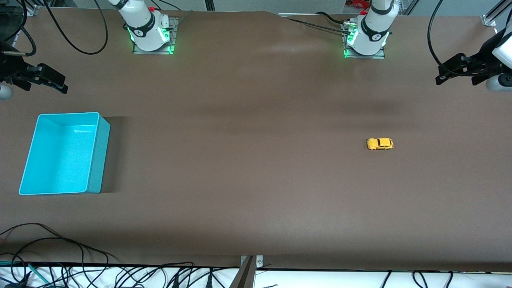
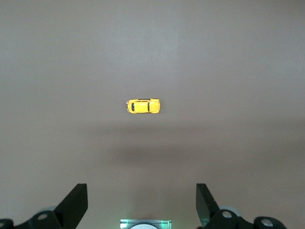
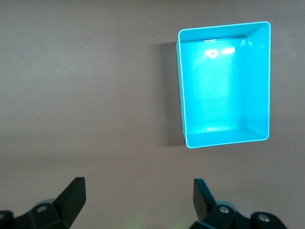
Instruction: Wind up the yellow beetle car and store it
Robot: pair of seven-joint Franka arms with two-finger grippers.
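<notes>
The yellow beetle car (image 1: pixel 380 143) stands alone on the brown table, toward the left arm's end; it also shows small in the left wrist view (image 2: pixel 143 106). My left gripper (image 1: pixel 454 78) hangs high over that end of the table, open and empty (image 2: pixel 141 191), well apart from the car. The turquoise bin (image 1: pixel 99 160) sits empty toward the right arm's end. My right gripper (image 1: pixel 46 82) waits in the air near the bin (image 3: pixel 181 95), open with nothing between its fingers (image 3: pixel 139 186).
Both arm bases (image 1: pixel 150 32) (image 1: pixel 366 38) stand along the table's edge farthest from the front camera. Loose black cables (image 1: pixel 60 248) lie on the corner nearest the camera at the right arm's end. A metal bracket (image 1: pixel 250 264) sits at that near edge.
</notes>
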